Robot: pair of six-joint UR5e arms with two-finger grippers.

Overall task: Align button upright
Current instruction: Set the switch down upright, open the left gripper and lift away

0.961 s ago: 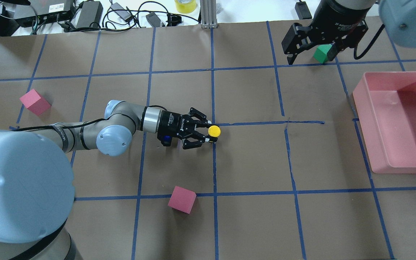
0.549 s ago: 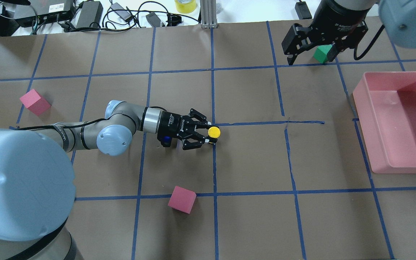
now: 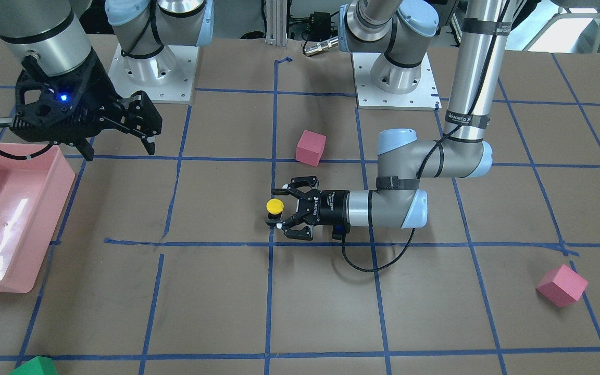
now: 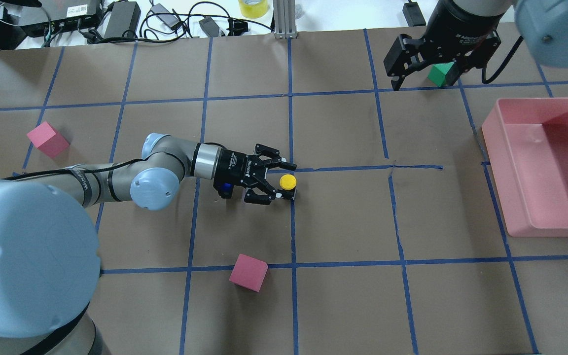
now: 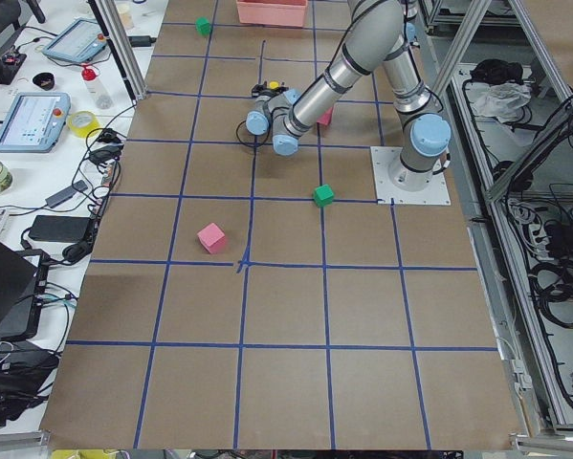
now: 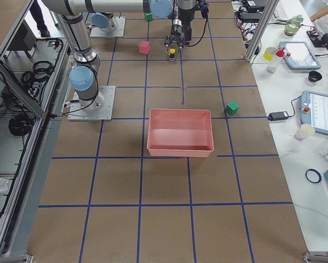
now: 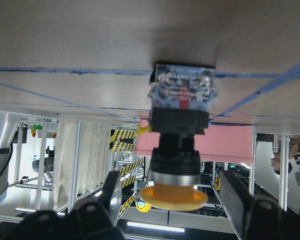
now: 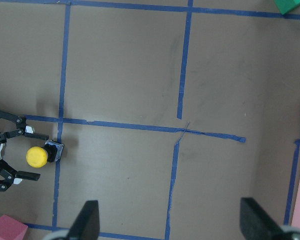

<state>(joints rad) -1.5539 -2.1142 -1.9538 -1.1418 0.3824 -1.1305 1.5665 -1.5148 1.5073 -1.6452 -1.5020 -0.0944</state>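
The button (image 4: pixel 288 182) stands upright on its silvery-grey base at the table's middle, yellow cap up; it also shows in the front view (image 3: pixel 274 206) and the right wrist view (image 8: pixel 37 156). My left gripper (image 4: pixel 289 180) lies low and level, open, one finger on each side of the button. In the left wrist view the fingers (image 7: pixel 236 200) stand apart from the cap (image 7: pixel 174 197). My right gripper (image 4: pixel 424 74) is open and empty, high over the far right of the table.
A pink bin (image 4: pixel 495 158) stands at the right edge. Pink cubes lie at the left (image 4: pixel 47 139) and front middle (image 4: pixel 248 272). A green cube (image 4: pixel 439 73) sits under my right gripper. Cables and power bricks (image 4: pixel 121 17) line the far edge.
My left gripper's fingers have spread apart and let go of the button. The gripper and arm have shifted slightly back to the left. The right arm has barely moved.
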